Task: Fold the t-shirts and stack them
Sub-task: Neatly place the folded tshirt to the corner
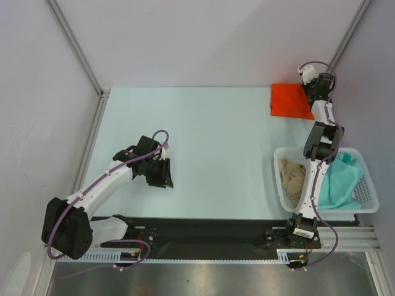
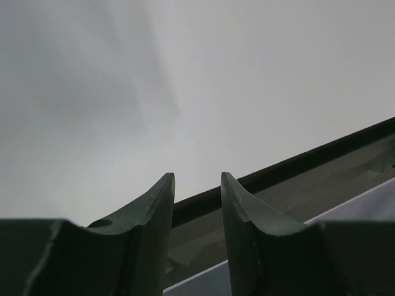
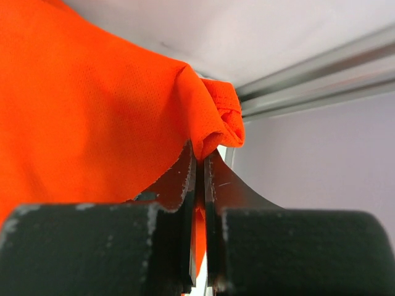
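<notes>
Far right of table (image 1: 216,135): orange-red t-shirt (image 1: 290,100), folded flat, its corner pinched in my right gripper (image 3: 199,154).
Near right, white mesh basket (image 1: 368,188): teal-green t-shirt (image 1: 339,180) on its right side, beige-tan t-shirt (image 1: 292,176) crumpled on its left. My left gripper (image 2: 197,182), jaws parted, holds nothing, well apart from all three.

a pale blue-green worktop (image 1: 203,135) sits in a booth of plain white walls (image 1: 203,37). a slim aluminium left post (image 1: 74,46) slants down to the far left corner, and a right post (image 1: 353,34) slants toward the far right corner. a metal rail (image 1: 92,145) runs along the left edge. a black strip (image 1: 210,229) covers the near edge, with brushed steel (image 1: 203,280) below it. the light is even and soft, and the shadows are faint.
</notes>
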You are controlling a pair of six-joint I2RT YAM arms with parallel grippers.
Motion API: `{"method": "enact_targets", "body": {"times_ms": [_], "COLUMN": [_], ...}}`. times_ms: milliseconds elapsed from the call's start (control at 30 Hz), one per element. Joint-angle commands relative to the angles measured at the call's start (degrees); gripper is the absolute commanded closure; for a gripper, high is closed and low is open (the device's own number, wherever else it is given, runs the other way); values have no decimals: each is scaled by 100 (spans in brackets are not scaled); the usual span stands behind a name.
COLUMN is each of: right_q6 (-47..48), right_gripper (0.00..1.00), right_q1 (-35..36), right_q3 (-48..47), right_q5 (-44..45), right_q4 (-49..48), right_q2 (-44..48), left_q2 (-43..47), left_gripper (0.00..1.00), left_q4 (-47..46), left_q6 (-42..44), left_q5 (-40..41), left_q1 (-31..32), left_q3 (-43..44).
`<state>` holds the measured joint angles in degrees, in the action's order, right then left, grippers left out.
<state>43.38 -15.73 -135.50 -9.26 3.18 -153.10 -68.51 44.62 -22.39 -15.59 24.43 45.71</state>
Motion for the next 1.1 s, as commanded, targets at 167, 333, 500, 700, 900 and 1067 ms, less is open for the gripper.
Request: {"method": "enact_targets", "body": {"times_ms": [167, 333, 500, 700, 900, 1067], "right_q6": [4, -127, -92, -380, -664, -1443], "right_gripper": [100, 100, 100, 52, 29, 26], "right_q1": [-106, -97, -53, -18, 113, 341], "right_q3": [-187, -196, -143, -239, -179, 68], "right_q5": [-507, -533, -340, 37, 1169, 2287], "right_q4": [-265, -616, -810, -1048, -854, -172], "right_q2": [289, 158, 69, -18, 428, 1202], "left_q2": [83, 154, 207, 215, 338, 549], "left_gripper": [59, 59, 59, 59, 58, 58], "left_q4": [29, 47, 55, 47, 100, 64], "left_q6": [147, 174, 191, 191, 121, -54], "left_q5": [-119, -154, -181, -216, -154, -198], "left_q1": [45, 45, 45, 45, 36, 19], "left_q3": [87, 87, 87, 78, 175, 385]}}
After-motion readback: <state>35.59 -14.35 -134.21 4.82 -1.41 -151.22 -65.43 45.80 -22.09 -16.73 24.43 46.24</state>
